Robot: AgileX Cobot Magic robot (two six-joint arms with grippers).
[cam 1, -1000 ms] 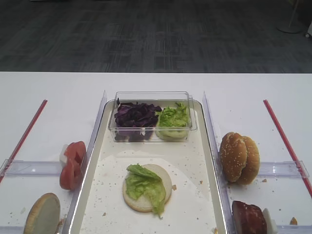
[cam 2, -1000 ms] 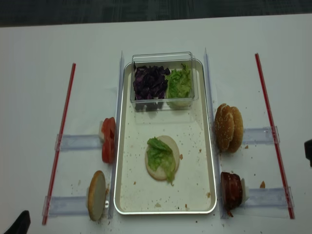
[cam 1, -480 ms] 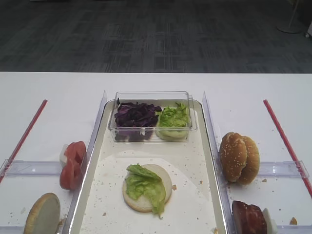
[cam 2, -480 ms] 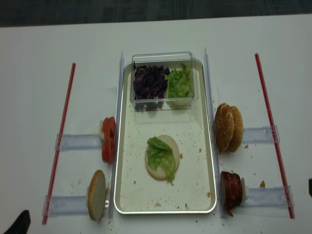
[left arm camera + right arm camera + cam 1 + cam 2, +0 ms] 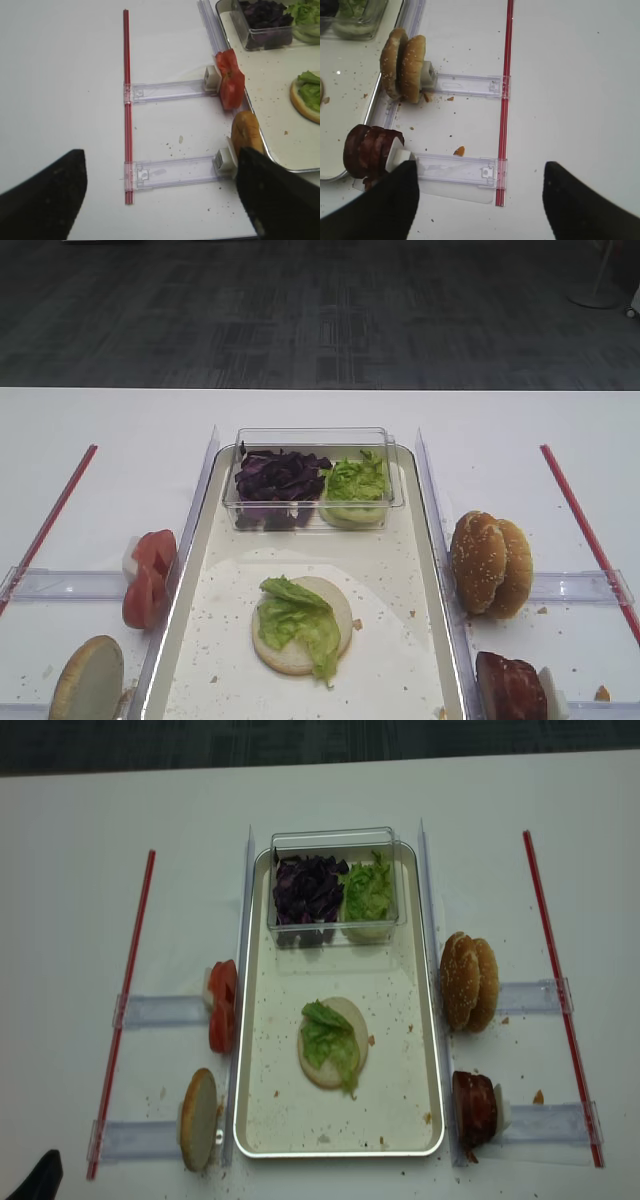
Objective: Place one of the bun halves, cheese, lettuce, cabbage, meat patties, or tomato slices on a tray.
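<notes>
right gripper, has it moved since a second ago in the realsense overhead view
Yes. It showed as a dark shape at the right edge, outside the right red strip, beside the meat patties; it slid out rightwards and is now gone from that view.

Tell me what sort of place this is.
Probably a lab or office test bench for burger assembly, not a kitchen: a white table on grey carpet, a metal tray, and sesame bun halves standing on edge in clear racks.

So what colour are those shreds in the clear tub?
Dark purple cabbage, clearest in the exterior high view.
</notes>
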